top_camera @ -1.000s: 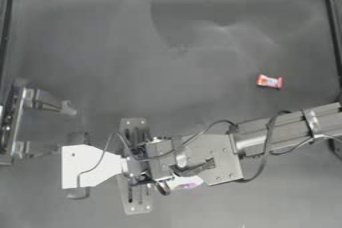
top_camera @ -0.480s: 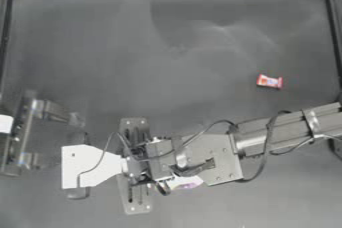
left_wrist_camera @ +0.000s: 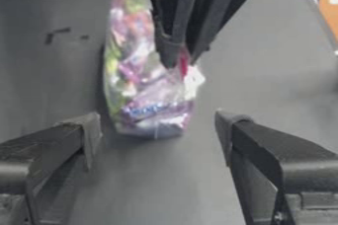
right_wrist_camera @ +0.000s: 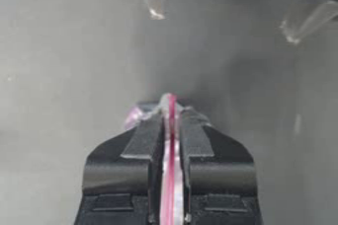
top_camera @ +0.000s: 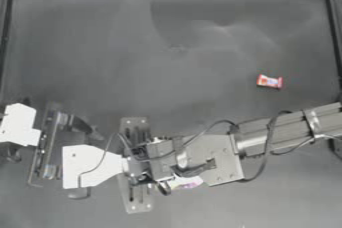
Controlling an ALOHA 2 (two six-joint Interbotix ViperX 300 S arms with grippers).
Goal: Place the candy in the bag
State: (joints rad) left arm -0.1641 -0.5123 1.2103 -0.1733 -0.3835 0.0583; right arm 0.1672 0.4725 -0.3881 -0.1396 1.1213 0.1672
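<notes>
1. While no writing on its wrapper can be read, the candy (top_camera: 269, 81) lies alone on the tabletop (top_camera: 167, 47) toward 3 o'clock.
2. Well apart from it, near 6 o'clock, the bag (left_wrist_camera: 148, 78) hangs with its pink strip pinched in the right gripper (right_wrist_camera: 169, 115), whose arm reaches in from 3 o'clock.
3. Facing the bag, the left gripper (left_wrist_camera: 155, 137) stands wide and holds nothing.
</notes>
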